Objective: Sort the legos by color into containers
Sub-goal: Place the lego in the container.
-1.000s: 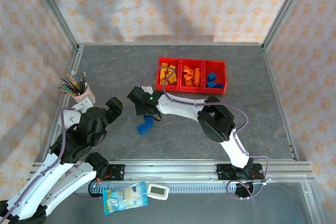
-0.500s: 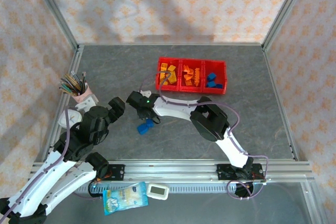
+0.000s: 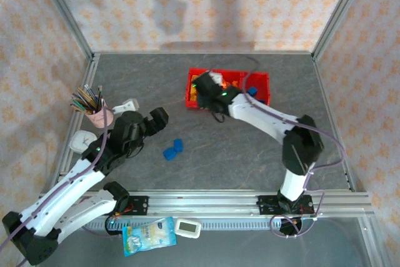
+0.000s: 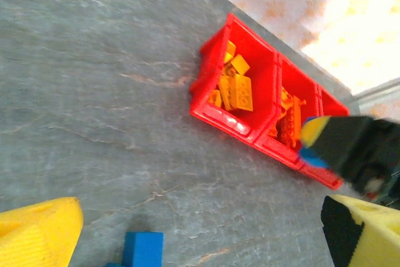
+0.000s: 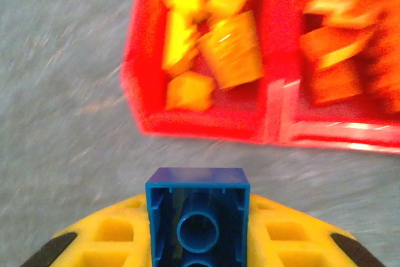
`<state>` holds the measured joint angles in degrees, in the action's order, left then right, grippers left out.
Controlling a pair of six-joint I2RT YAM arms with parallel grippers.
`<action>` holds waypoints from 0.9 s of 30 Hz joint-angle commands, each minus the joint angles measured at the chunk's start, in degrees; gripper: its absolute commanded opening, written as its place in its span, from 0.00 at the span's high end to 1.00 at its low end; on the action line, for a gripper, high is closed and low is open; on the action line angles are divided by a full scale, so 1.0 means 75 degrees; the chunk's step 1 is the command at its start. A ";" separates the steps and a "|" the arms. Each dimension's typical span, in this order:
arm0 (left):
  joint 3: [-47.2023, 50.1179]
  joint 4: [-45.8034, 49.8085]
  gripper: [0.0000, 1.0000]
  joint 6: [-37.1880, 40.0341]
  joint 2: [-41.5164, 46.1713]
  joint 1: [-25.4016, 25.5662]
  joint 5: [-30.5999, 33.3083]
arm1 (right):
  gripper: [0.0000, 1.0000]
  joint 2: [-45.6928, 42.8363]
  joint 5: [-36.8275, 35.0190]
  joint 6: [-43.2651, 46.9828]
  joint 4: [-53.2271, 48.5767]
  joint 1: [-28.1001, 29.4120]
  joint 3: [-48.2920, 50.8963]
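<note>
R gripper (image 3: 210, 84) is up at the left end of the red tray (image 3: 259, 108), jaws pinched tight on 1 blue brick (image 5: 197, 207). Wrist cam has the brick's hollow underside facing the lens, squeezed btwn the yellow fingers (image 5: 112, 242). Ahead of it, blurry: yellow pcs (image 5: 212, 42) in the left bin, orange pcs (image 5: 340, 48) in the middle 1. Top cam shows blue pcs (image 3: 252, 94) in the right bin. L gripper (image 3: 159, 117) hangs high over the grey table (image 3: 250, 161), fingers spread wide, nothing btwn them. 2 blue legos (image 3: 173, 149) lie side by side on the table just right of it, well apart from the tray. Pink pencil cup (image 3: 97, 112) stands at far left.
</note>
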<state>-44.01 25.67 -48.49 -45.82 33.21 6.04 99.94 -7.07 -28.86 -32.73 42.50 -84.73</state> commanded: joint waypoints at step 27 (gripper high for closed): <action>-0.0462 -0.1782 0.01 0.0649 -0.1643 -0.0239 -0.0966 | 0.40 0.0395 0.0460 0.1876 0.0293 -0.3078 -0.0187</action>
<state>-46.46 11.00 -44.45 -60.62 32.18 -3.81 108.09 -5.02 -16.12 -29.15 15.94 -86.46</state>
